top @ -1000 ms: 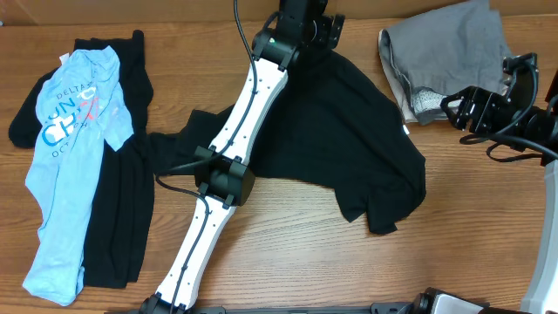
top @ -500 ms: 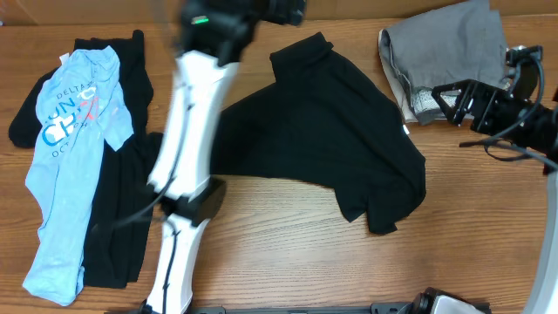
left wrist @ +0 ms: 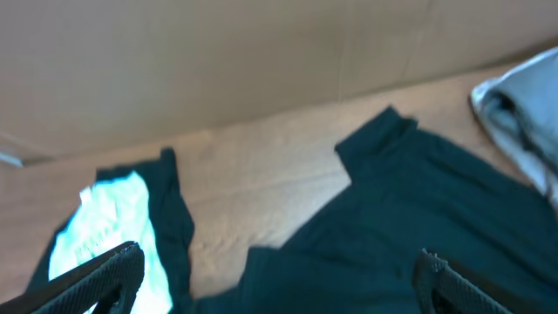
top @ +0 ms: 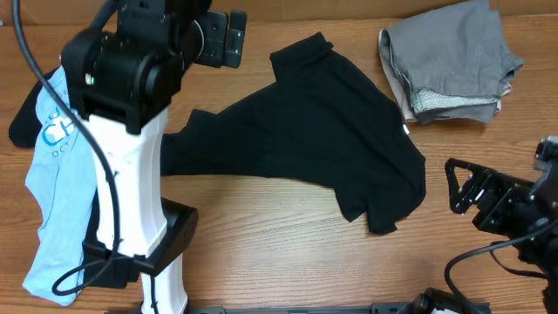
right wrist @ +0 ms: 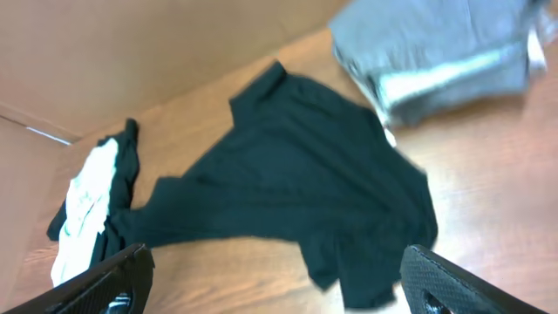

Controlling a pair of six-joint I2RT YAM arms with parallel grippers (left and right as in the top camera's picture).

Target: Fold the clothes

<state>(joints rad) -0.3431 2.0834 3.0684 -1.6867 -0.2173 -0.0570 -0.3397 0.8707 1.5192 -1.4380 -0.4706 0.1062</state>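
Black T-shirt (top: 323, 139): spread, centre.
Blue T-shirt (top: 48, 201): left edge, over black piece (top: 19, 129).
Grey garments (top: 449, 61): stacked, upper right.
Left gripper (left wrist: 279, 279): jaws wide, empty.
Right gripper (top: 455, 185), lower right: jaws wide, empty.

Black garments: two – black T-shirt (top: 323, 139) spread mid-table, black piece (top: 19, 129) at left edge, largely hidden by arm. Blue: one light blue printed T-shirt (top: 48, 218), lying on that black piece. Grey: one folded stack of grey garments (top: 449, 57) at far right corner; piece count inside stack unclear. Unfolded garments in all: three. Two arms, two grippers: left gripper (left wrist: 279, 275), right gripper (top: 455, 186). One table (top: 261, 235).
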